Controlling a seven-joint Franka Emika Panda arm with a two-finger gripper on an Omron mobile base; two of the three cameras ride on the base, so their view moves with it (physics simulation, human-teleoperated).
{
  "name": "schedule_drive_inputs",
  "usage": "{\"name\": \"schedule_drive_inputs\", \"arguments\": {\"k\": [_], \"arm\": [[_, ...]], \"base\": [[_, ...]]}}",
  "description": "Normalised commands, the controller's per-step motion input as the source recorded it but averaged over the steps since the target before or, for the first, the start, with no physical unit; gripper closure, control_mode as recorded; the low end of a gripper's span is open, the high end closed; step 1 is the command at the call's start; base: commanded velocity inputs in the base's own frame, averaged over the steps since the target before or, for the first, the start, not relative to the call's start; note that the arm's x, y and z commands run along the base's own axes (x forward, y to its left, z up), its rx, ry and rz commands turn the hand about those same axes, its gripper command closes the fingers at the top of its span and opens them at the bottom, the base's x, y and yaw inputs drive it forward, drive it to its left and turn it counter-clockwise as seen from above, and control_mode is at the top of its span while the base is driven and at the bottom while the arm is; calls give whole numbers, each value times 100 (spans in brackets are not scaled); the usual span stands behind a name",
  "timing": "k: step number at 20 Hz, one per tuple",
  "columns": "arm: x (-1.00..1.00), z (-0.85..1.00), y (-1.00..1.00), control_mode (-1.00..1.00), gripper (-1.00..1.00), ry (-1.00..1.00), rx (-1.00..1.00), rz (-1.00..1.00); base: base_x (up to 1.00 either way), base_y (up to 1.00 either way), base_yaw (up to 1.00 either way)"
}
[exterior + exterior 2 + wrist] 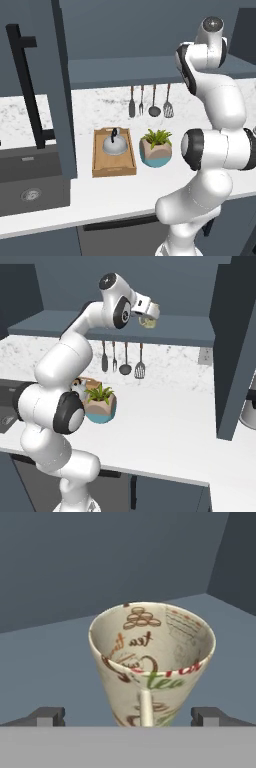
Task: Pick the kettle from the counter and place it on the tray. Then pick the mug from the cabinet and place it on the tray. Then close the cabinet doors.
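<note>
Two risks stand out, read from left to right across the scene. At the left, one of the cabinet doors point(47, 85) hangs open over the counter point(100, 197), and a careless sweep of the arm on the way down could catch it. Next, the tray point(114, 152) already carries the kettle point(114, 143), leaving little bare wood, so a mug set down badly could knock the kettle or perch on the rim. Further right, up on the cabinet point(115, 326) shelf, the gripper point(131, 716) has its fingers point(47, 716) spread wide on either side of the mug point(152, 662), not yet pinching it. The mug tapers toward its base, so a grasp closed low or off-centre could squeeze it out or tip it on the shelf.
</note>
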Motion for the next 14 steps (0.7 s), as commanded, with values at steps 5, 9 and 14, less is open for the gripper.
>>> {"name": "schedule_drive_inputs", "arguments": {"k": [5, 9, 14], "arm": [[8, 0, -5, -100, -100, 1, 0, 0], [2, 0, -4, -100, -100, 0, 0, 0], [3, 0, -1, -100, 100, 0, 0, 0]], "base": [[0, 0, 0], [0, 0, 0], [0, 0, 0]]}}
